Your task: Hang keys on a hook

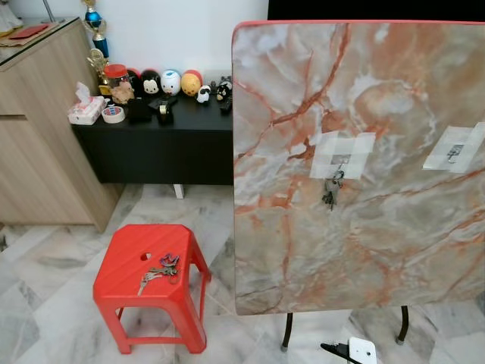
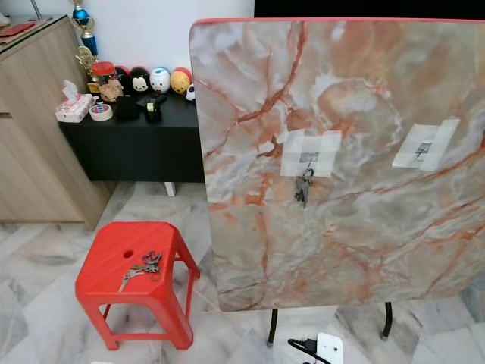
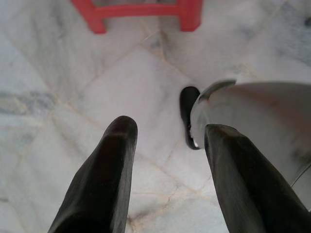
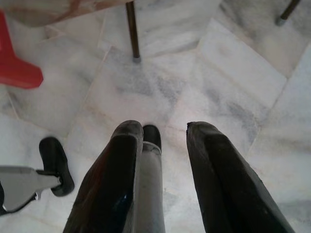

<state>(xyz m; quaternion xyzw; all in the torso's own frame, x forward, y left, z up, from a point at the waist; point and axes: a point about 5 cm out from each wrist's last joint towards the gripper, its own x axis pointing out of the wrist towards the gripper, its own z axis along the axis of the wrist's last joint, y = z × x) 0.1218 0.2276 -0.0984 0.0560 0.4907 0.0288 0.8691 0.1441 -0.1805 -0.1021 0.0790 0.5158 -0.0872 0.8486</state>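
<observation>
A bunch of keys (image 1: 158, 272) lies on top of the red plastic stool (image 1: 125, 262) at the lower left. An upright marble-patterned board (image 1: 364, 98) stands to the right, with two hooks taped to it. The left hook (image 1: 340, 159) carries a second bunch of keys (image 1: 332, 190). The right hook (image 1: 455, 151) is bare. My left gripper (image 3: 167, 145) hangs open over the floor tiles, with the stool's legs (image 3: 189, 12) beyond it. My right gripper (image 4: 163, 133) is open too, pointing down at the floor near a board leg (image 4: 132, 31).
A black low shelf (image 1: 163, 136) with toy figures, a jar and tape stands against the back wall. A wooden cabinet (image 1: 42, 114) is at the left. A white power strip (image 1: 360, 350) lies on the floor under the board. The floor is pale marble tile.
</observation>
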